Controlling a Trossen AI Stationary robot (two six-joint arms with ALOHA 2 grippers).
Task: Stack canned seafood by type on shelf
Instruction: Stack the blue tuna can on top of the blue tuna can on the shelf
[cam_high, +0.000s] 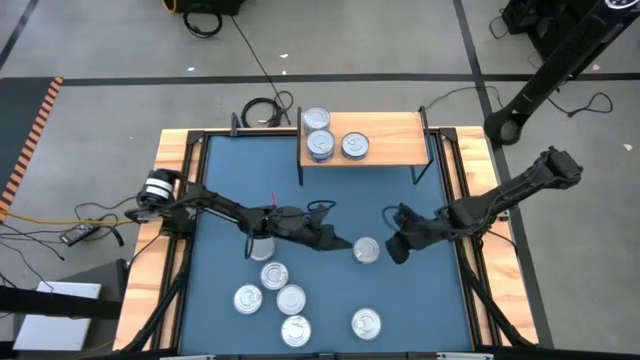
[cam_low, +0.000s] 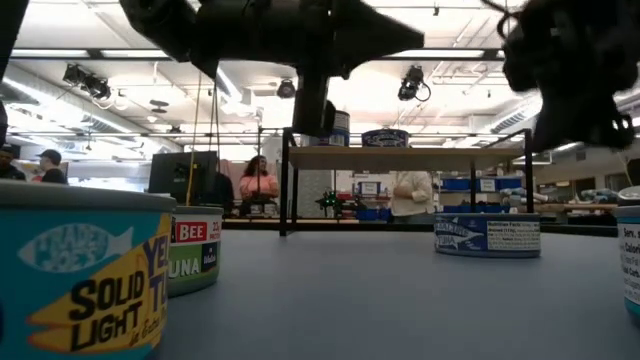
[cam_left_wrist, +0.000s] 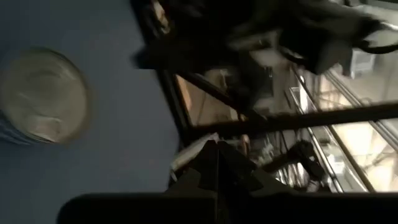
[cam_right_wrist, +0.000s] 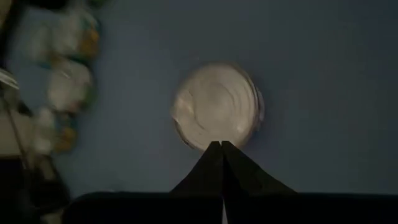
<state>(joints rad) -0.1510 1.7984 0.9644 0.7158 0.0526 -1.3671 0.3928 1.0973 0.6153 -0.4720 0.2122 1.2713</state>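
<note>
Three silver-lidded tins stand on the light-wood shelf (cam_high: 390, 150) at the far side: two at its left end (cam_high: 318, 133) and one (cam_high: 355, 147) beside them. One tin (cam_high: 366, 250) stands on the blue table between my two grippers and shows in the low view (cam_low: 487, 235). My left gripper (cam_high: 342, 243) is shut and empty, just left of this tin and raised above the table (cam_low: 312, 100). My right gripper (cam_high: 396, 247) is shut and empty, just right of it and also raised. It looks down on the tin's lid (cam_right_wrist: 217, 106).
Several more tins stand near the table's front: one under the left arm (cam_high: 260, 248), a cluster (cam_high: 274, 275) (cam_high: 248, 299) (cam_high: 291, 298), one (cam_high: 296, 330) and one (cam_high: 366, 322) at the near edge. Wooden strips (cam_high: 172, 160) edge the table. People stand in the room behind (cam_low: 258, 182).
</note>
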